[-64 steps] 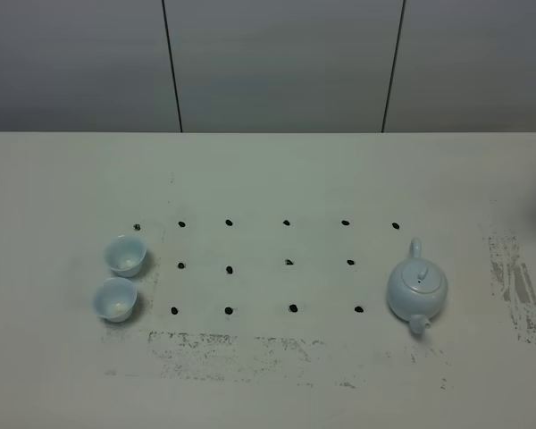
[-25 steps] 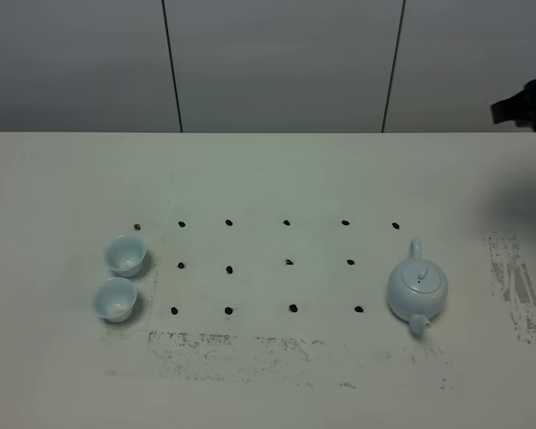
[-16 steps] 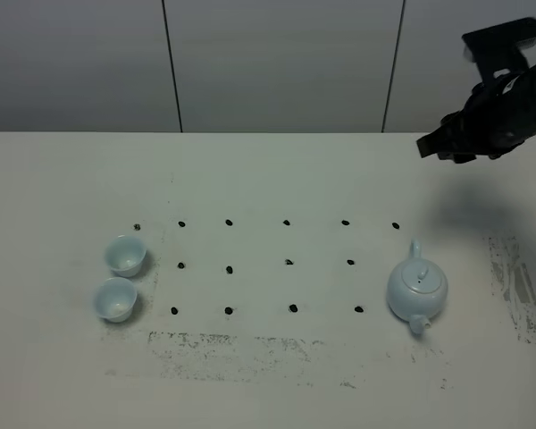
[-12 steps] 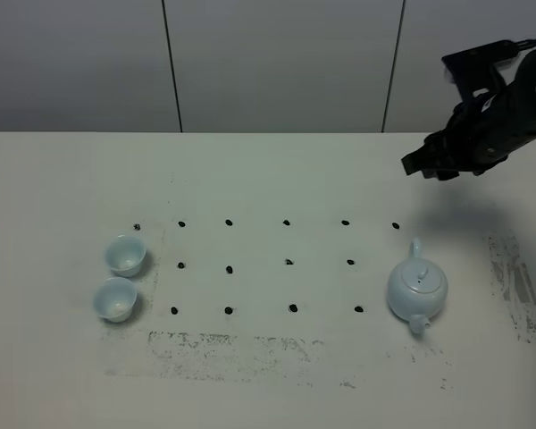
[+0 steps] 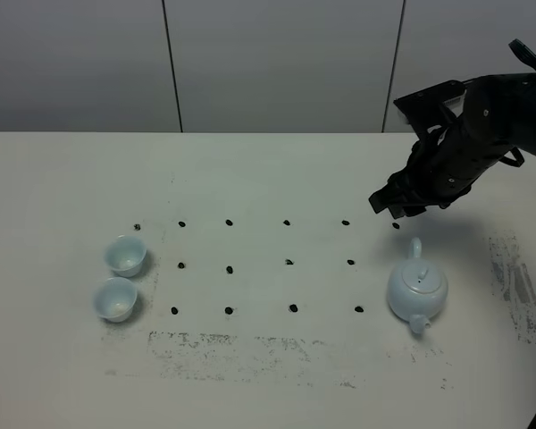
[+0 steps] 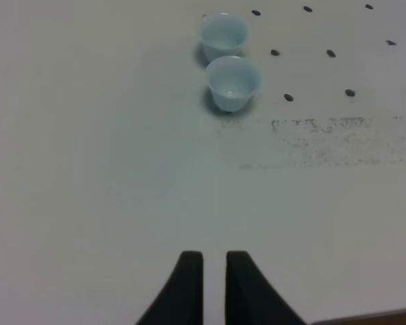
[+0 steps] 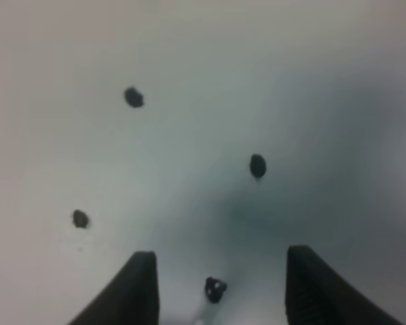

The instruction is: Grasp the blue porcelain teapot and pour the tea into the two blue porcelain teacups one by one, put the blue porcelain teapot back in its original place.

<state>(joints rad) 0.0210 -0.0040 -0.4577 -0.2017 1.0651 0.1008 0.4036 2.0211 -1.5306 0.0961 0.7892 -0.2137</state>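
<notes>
The blue porcelain teapot [image 5: 417,290] stands at the table's right, lid on, spout toward the front edge. The two blue porcelain teacups [image 5: 125,256] [image 5: 116,298] stand side by side at the left; they also show in the left wrist view [image 6: 223,34] [image 6: 233,81]. No tea is visible. My right gripper [image 5: 387,203] hovers just behind and left of the teapot, apart from it; in the right wrist view [image 7: 221,254] the jaws stand wide open and empty. My left gripper [image 6: 213,261] is shut and empty, well short of the cups.
The white table [image 5: 277,179] bears a grid of small black dots [image 5: 288,262] between cups and teapot. Worn dark smudges run along the front [image 5: 223,344] and at the right [image 5: 514,277]. The right arm [image 5: 469,134] reaches in from the upper right.
The right arm came into view from the right edge and swept left and down, ending just behind the teapot. Teapot and cups have not moved.
</notes>
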